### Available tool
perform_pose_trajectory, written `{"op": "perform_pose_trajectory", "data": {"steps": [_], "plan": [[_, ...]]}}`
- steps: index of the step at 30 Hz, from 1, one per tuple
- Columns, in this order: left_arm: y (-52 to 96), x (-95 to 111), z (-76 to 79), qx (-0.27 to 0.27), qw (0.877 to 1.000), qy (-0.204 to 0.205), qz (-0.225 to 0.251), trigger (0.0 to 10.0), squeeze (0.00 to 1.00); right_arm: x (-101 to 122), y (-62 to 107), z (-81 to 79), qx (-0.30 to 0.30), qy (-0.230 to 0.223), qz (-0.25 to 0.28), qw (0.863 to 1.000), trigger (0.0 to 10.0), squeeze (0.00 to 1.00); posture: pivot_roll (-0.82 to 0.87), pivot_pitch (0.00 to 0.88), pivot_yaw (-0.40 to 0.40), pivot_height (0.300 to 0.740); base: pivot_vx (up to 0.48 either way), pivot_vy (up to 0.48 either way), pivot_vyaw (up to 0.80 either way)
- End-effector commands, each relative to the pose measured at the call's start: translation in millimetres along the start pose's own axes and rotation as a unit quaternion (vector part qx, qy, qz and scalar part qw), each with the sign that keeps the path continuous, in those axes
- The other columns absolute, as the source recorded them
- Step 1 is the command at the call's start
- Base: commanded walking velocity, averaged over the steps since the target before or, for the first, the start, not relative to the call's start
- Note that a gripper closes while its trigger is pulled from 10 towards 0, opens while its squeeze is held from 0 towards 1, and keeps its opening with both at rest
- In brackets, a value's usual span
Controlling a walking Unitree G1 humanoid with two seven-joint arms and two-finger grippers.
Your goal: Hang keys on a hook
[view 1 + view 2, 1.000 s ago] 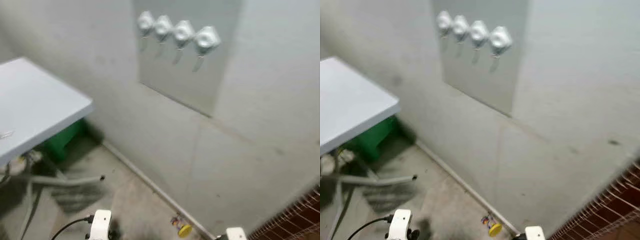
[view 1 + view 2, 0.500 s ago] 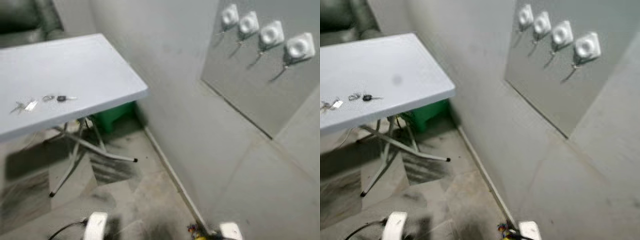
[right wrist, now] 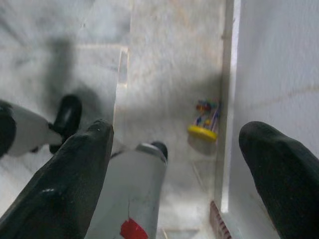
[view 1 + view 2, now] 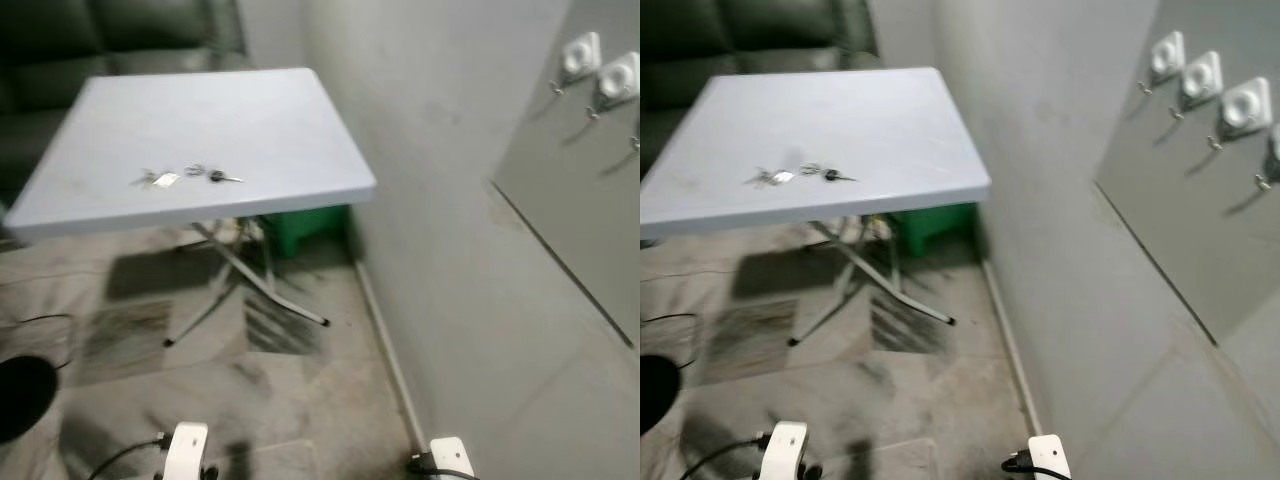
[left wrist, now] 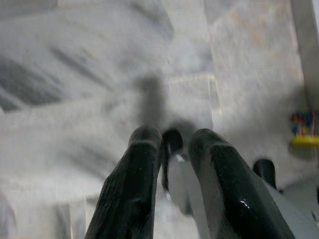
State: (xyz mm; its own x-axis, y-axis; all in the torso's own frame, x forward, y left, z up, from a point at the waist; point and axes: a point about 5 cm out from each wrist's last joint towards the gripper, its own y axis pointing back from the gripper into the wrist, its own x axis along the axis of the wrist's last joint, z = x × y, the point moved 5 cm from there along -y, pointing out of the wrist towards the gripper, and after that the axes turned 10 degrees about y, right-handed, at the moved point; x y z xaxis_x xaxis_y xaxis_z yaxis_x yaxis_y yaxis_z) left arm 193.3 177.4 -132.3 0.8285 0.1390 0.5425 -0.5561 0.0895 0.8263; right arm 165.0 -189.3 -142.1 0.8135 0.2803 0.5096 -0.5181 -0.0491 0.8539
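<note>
The small metal keys [image 4: 186,177] lie unpicked on the pale grey folding table [image 4: 290,110] — approach first, right gripper [image 3: 174,149] spread wide, left gripper [image 5: 172,144] nearly together.

place: room in a home, plain corner | floor: grey marbled tiles [image 4: 300,400] | walls: bare grey plaster [image 4: 440,150] | furniture: white folding table [image 4: 250,120] on crossed metal legs, dark sofa [image 4: 120,30] behind | fittings: panel with white wall hooks [image 4: 1200,75] | clutter: green stool [image 4: 305,225] under table
</note>
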Motion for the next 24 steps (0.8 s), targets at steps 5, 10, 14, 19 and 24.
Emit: {"op": "perform_pose_trajectory", "data": {"steps": [5,10,14,19,24], "plan": [[1.4,-5.5,-3.8,0.006,1.000,0.012,-0.007,10.0,0.00,0.1,0.4,-0.1,0.000,-0.038,0.007,0.999,10.0,0.00,-0.08,0.000,-0.014,0.740,0.000,0.000,0.62],[1.5,-6.6,-3.8,0.007,1.000,0.022,-0.007,10.0,0.00,5.6,-0.1,-3.0,0.010,-0.066,0.024,0.998,10.0,0.00,-0.08,0.000,-0.016,0.740,0.000,0.154,0.00],[1.4,-6.2,-3.4,0.008,1.000,0.027,-0.005,10.0,0.00,6.4,-0.5,-4.2,0.010,-0.068,0.023,0.997,10.0,0.00,-0.08,0.000,-0.016,0.740,0.000,0.357,0.00],[1.0,-4.9,-3.0,0.008,0.999,0.031,-0.004,10.0,0.00,7.6,-0.8,-5.1,0.013,-0.073,0.026,0.997,10.0,0.00,-0.08,0.000,-0.017,0.740,0.000,0.435,0.00],[0.6,-3.1,-2.2,0.008,0.999,0.035,-0.001,10.0,0.00,6.3,-0.5,-5.4,0.013,-0.075,0.024,0.997,10.0,0.00,-0.08,0.000,-0.018,0.740,0.000,0.478,0.00]]}}
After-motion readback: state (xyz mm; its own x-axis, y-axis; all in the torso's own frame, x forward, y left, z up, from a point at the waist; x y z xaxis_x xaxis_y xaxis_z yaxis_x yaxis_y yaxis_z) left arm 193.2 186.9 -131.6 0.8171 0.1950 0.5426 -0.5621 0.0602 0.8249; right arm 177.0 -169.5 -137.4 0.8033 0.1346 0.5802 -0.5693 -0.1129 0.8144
